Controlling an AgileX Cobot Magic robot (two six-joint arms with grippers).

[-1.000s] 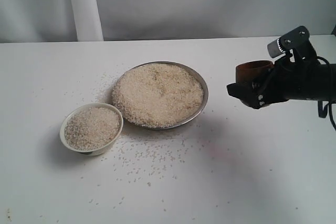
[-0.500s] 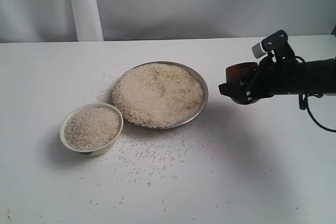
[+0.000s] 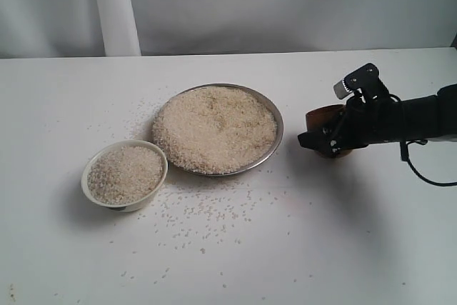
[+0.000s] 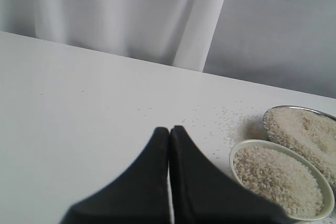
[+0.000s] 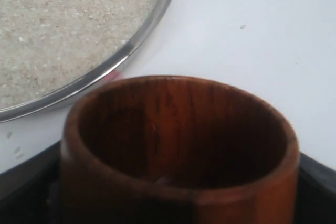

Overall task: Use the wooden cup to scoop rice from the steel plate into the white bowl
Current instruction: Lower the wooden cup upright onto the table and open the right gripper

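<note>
Right pincer (image 3: 325, 141) clamped on the wooden cup (image 3: 323, 114), I hang low just beside the steel plate (image 3: 280, 130). Sweeping in this low, I might clip its rim; the white bowl (image 3: 85, 180), seemingly brimful, could overflow.

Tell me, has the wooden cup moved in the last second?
Yes. The wooden cup, held in the right gripper, has come lower and closer to the steel plate, which has stayed put.
</note>
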